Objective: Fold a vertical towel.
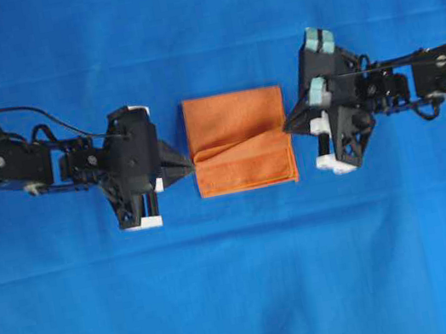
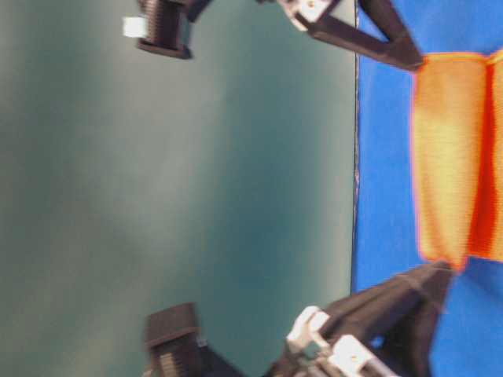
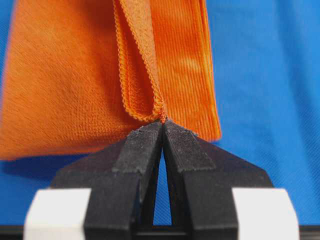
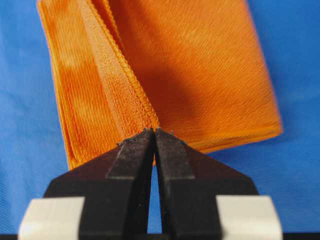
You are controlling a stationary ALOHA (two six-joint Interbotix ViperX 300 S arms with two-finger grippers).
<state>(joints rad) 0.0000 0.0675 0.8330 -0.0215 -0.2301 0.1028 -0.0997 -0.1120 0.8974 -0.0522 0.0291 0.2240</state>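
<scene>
Lying folded, nearly square, between both arms, the orange towel has its fold-edge running left-right; wrist views show the left gripper and right gripper each clamped on its hem.

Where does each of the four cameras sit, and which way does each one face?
Overhead: above the table, facing down on the towel, left gripper and right gripper.
Table-level: low and turned sideways, facing the blue cloth; both arms' tips show.
Left wrist: behind shut fingers pinching the towel's hem.
Right wrist: behind shut fingers pinching the opposite edge.
All views share the towel.
</scene>
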